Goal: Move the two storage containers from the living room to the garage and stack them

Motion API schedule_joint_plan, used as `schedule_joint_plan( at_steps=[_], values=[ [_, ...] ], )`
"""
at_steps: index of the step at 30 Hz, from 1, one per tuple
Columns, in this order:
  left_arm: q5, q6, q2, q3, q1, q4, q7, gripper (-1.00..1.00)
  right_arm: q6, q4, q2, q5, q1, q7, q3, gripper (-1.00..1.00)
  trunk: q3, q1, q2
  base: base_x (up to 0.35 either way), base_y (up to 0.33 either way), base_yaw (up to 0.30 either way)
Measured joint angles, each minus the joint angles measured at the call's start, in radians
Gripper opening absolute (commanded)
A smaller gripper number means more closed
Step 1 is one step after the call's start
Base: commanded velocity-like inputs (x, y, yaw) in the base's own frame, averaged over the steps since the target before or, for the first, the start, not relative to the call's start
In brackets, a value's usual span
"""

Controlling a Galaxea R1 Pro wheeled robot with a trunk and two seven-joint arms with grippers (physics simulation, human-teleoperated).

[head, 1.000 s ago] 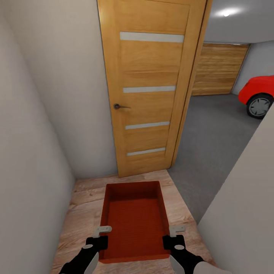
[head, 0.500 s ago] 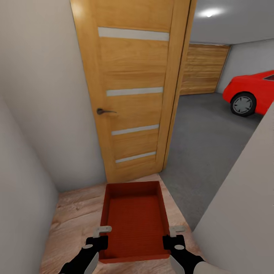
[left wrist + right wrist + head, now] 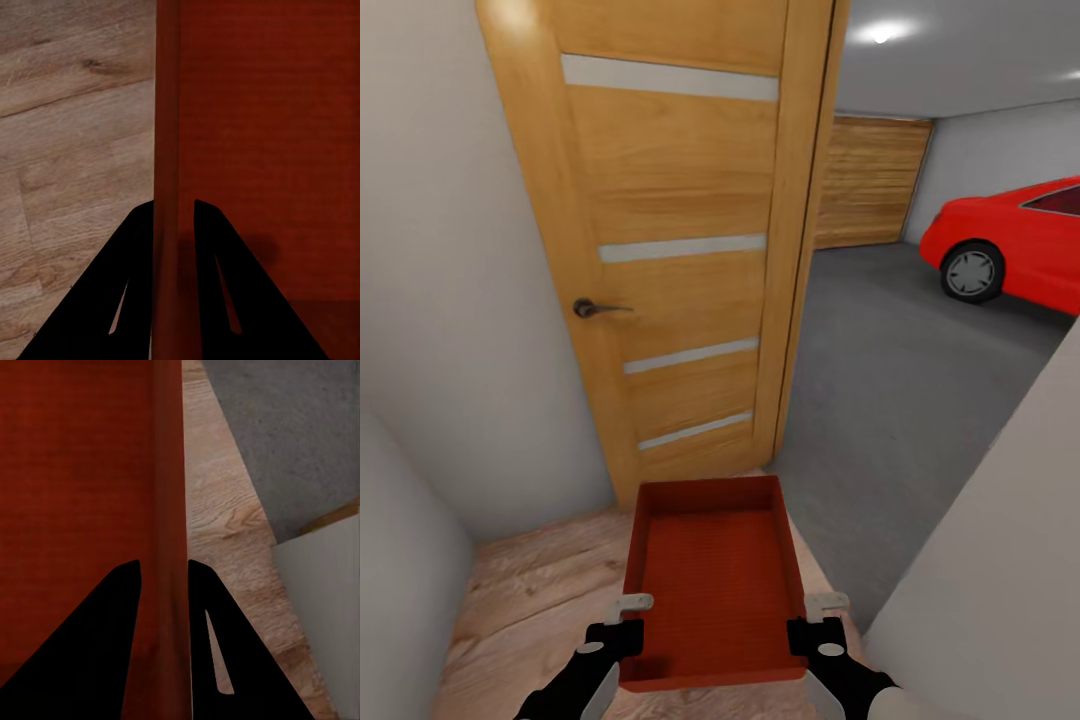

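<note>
Left gripper (image 3: 622, 622): clamped on the left long wall of the storage container (image 3: 712, 580), one finger inside, one outside; the left wrist view shows both black fingers (image 3: 131, 285) straddling that wall. Right gripper (image 3: 812, 622): same grip on the opposite long wall, fingers (image 3: 97, 645) on either side of it in the right wrist view.

Container: orange-red, lidless, empty, ribbed bottom visible. Held level between both grippers in front of the robot, long axis pointing away, above the light wood-plank floor (image 3: 530, 590).

Surroundings: narrow passage, pale wall (image 3: 450, 300) at left, another pale wall (image 3: 990, 590) close at right. Directly ahead, a wooden door (image 3: 670, 230) with four pale horizontal strips and a dark lever handle (image 3: 588, 308), swung open. Right of the door, the opening onto the garage: dark grey concrete floor (image 3: 900, 370) begins where the planks end. Red car (image 3: 1010, 245) at far right, one wheel visible. Wood-slat garage door (image 3: 870, 180) at the back; ceiling light (image 3: 880, 35) on.
</note>
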State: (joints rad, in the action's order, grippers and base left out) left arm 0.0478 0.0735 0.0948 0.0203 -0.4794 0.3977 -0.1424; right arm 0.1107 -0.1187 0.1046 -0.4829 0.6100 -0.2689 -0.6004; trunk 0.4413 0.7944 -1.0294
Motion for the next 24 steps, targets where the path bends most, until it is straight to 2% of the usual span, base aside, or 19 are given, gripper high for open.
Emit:
schedule_joint_plan(
  at_steps=[4,11,24],
  values=[
    [0.0,0.0,0.0,0.0,0.0,-0.001,0.001,-1.0,0.0,0.0,0.0,0.0,0.0,0.0,0.0,-1.0,0.0,0.0,0.0,0.317,0.0,-0.087],
    [-0.001,0.0,0.0,-0.001,0.0,-0.001,0.001,-1.0,0.0,0.0,0.0,0.0,0.0,-0.001,0.0,-1.0,0.0,0.0,0.0,0.279,0.0,-0.264],
    [-0.001,0.0,0.0,-0.002,0.0,-0.001,0.001,-1.0,0.0,0.0,0.0,0.0,0.0,0.0,0.0,-1.0,0.0,0.001,0.0,0.032,0.0,-0.285]
  ],
)
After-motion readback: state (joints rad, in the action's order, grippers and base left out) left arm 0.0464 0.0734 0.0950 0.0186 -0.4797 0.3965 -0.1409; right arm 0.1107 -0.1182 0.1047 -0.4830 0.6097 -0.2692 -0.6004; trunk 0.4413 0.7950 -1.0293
